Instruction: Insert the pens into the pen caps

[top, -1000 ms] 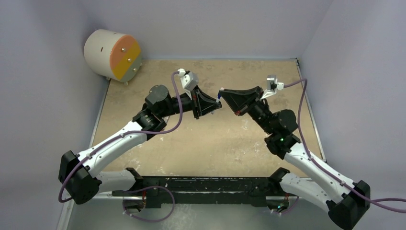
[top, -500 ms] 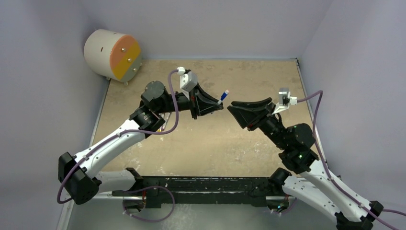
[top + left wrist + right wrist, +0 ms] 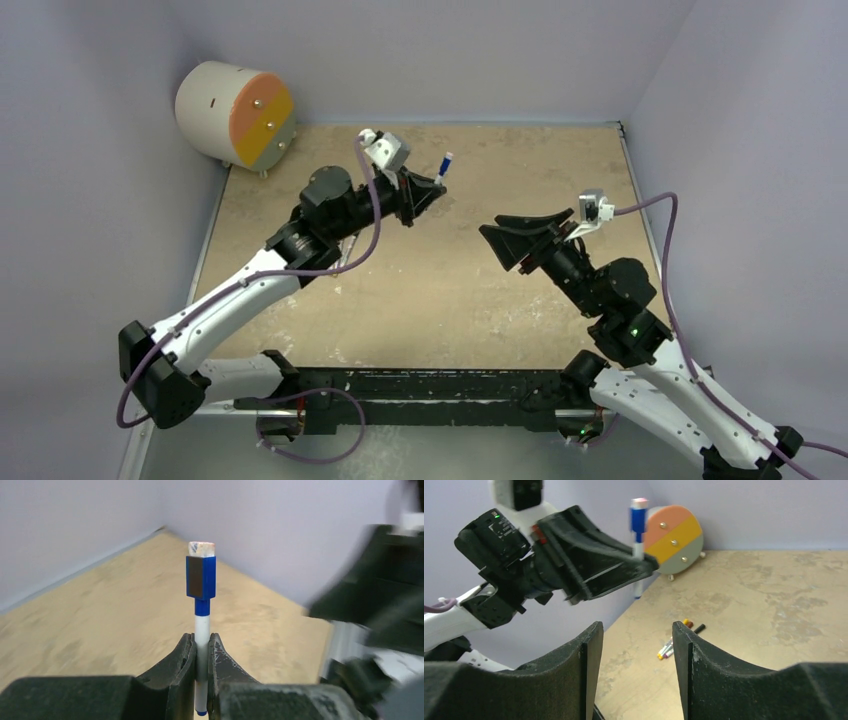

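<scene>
My left gripper [image 3: 434, 186] [image 3: 201, 647] is shut on a white pen [image 3: 201, 630], held upright above the table. A blue pen cap [image 3: 201, 576] [image 3: 444, 162] sits on the pen's top end. The right wrist view shows the same capped pen [image 3: 638, 540] sticking up from the left fingers [image 3: 624, 570]. My right gripper [image 3: 494, 233] [image 3: 636, 630] is open with nothing between its jaws, apart from the pen to its left. Other pens [image 3: 665, 650] lie on the table, with a yellow and a red-brown cap [image 3: 687, 624] and a black cap [image 3: 699, 628] beside them.
A white drum with an orange and yellow face [image 3: 235, 113] [image 3: 674, 539] stands at the far left corner. Grey walls close the tan table [image 3: 520, 160] on three sides.
The right gripper opened and drew back to the right. The left gripper carried the capped pen towards the far left.
</scene>
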Robot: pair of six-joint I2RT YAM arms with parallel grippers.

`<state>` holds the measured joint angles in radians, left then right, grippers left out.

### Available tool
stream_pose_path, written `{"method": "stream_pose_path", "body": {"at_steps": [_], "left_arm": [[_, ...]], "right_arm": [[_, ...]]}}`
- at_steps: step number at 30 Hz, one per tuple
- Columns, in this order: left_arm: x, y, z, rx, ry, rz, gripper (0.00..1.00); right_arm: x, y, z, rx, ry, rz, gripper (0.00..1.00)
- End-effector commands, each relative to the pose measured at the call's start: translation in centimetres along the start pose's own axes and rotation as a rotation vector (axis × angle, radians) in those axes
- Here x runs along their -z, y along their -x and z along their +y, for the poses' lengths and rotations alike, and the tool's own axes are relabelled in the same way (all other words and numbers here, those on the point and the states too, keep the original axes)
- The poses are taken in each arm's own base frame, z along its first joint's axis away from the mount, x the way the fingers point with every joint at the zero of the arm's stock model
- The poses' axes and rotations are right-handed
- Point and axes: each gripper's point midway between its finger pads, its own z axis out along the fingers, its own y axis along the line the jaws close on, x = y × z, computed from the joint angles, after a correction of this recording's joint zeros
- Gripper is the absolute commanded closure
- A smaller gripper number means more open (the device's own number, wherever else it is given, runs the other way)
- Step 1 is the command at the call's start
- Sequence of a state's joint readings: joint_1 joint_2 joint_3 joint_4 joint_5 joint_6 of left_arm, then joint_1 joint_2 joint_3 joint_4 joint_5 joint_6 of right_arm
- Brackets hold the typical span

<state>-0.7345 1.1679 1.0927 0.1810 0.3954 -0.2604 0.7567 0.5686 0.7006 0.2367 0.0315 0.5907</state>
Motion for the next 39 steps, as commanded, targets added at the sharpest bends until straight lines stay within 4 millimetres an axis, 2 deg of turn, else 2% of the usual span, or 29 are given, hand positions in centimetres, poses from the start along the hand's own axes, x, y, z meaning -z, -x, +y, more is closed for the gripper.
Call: {"method": "stream_pose_path", "body": {"at_steps": [1, 3, 6, 8, 13, 19, 25, 33, 37, 39], "left_arm": [[2.2, -7.1, 13.2, -0.024, 0.69, 0.238, 1.0], [3.5, -11.3, 16.5, -0.035, 0.867, 0.362, 1.0], [4.5, -16.2, 18.8, -0.027, 0.99, 0.472, 1.0], [5.3, -18.2, 19.6, -0.021, 1.034, 0.468, 1.0], [8.3, -21.7, 22.3, 0.003, 1.134, 0.501, 1.0], [11.4, -26.6, 23.9, 0.099, 1.185, 0.582, 1.0], [13.5, -29.6, 24.5, 0.084, 1.235, 0.646, 1.0], [14.8, -31.7, 24.6, 0.112, 1.273, 0.706, 1.0], [15.3, -31.8, 24.7, 0.11, 1.299, 0.71, 1.0], [15.3, -31.3, 24.7, 0.111, 1.299, 0.703, 0.96]], "right_arm": [[0.0, 1.3, -1.0, 0.037, -0.069, -0.04, 0.45], [-0.2, 0.8, -1.4, 0.045, -0.081, -0.029, 0.46], [-0.5, 0.0, -1.7, 0.053, -0.084, 0.001, 0.46], [-0.5, -0.6, -1.9, 0.054, -0.088, 0.018, 0.46], [-0.4, -1.7, -2.7, 0.067, -0.101, 0.04, 0.46], [-0.9, -2.8, -3.2, 0.109, -0.11, 0.088, 0.46], [-1.1, -3.1, -3.5, 0.151, -0.12, 0.119, 0.46], [-0.7, -3.3, -3.8, 0.148, -0.136, 0.122, 0.46], [-0.5, -3.3, -4.1, 0.151, -0.147, 0.127, 0.46], [-0.5, -3.4, -4.2, 0.155, -0.151, 0.128, 0.46]]}}
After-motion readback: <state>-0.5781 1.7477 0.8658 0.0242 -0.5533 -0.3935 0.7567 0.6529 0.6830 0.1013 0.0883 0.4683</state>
